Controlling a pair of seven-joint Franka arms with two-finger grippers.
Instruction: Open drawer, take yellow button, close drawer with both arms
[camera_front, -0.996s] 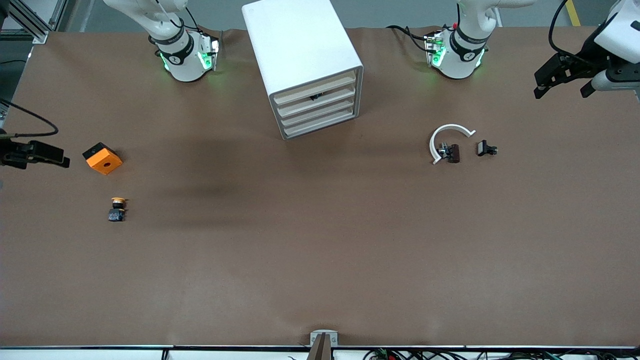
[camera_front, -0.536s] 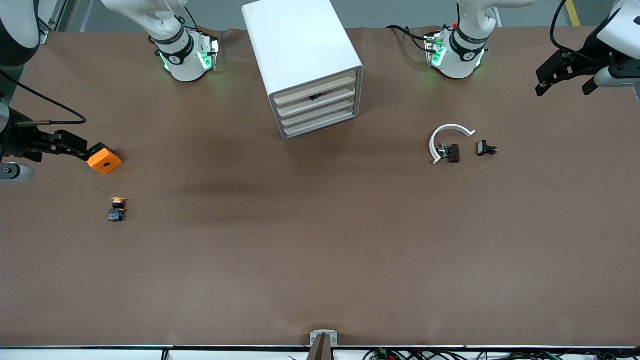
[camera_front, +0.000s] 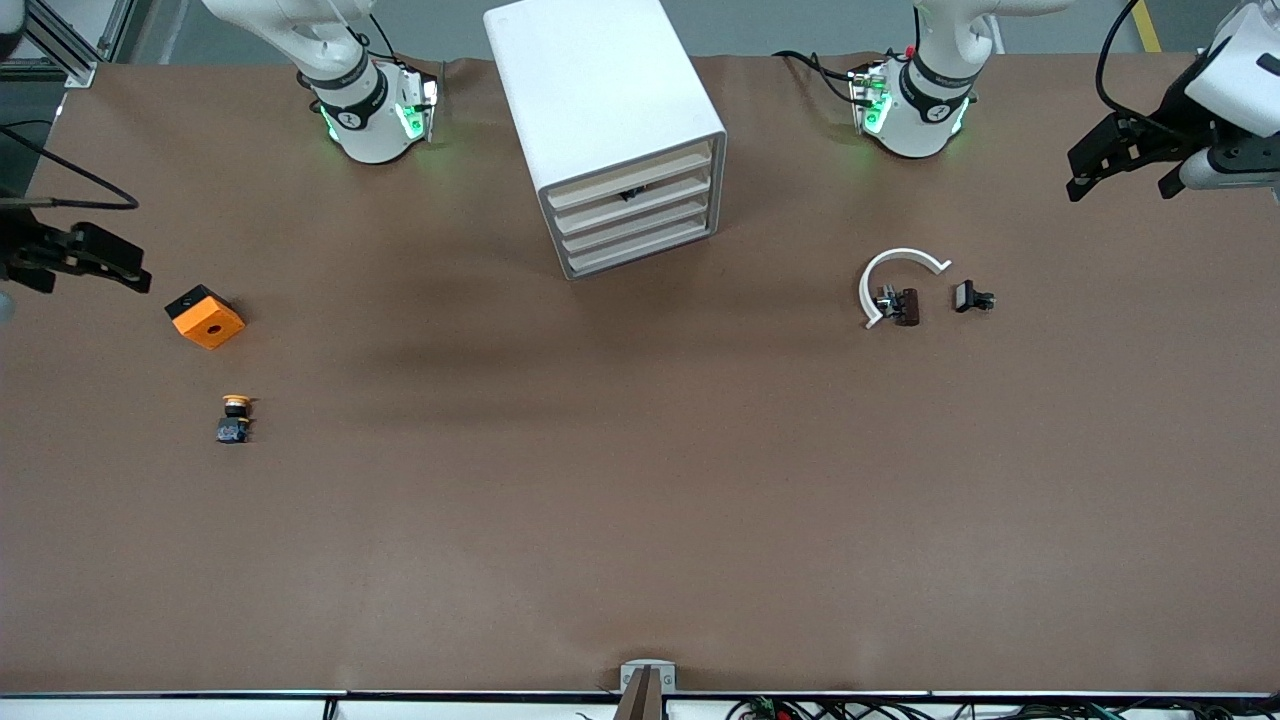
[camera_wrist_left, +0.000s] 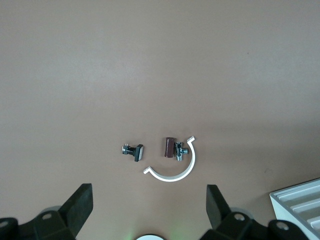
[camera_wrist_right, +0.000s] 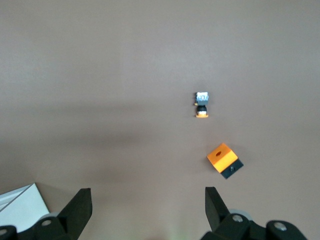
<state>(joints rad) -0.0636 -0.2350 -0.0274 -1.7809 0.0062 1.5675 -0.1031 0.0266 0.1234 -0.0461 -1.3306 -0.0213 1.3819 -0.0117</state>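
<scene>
Brown paper covers the whole table, and I see my 2 arms parked high at its 2 ends. My left gripper hangs over the left arm's end of the table with its fingers spread wide and nothing in them. My right gripper hangs over the right arm's end, just beside the orange cube, also spread wide and empty. I think we are at the very start: all 4 drawers in the white cabinet look shut. The drawer I want is the one with the small dark spot at its rim. I cannot see what is in any drawer. The button lies on the table, nearer the front camera than the cube. Next, I think 1 arm must reach the drawer front and pull it out. The white curved band and black clips lie toward the left arm's end.
</scene>
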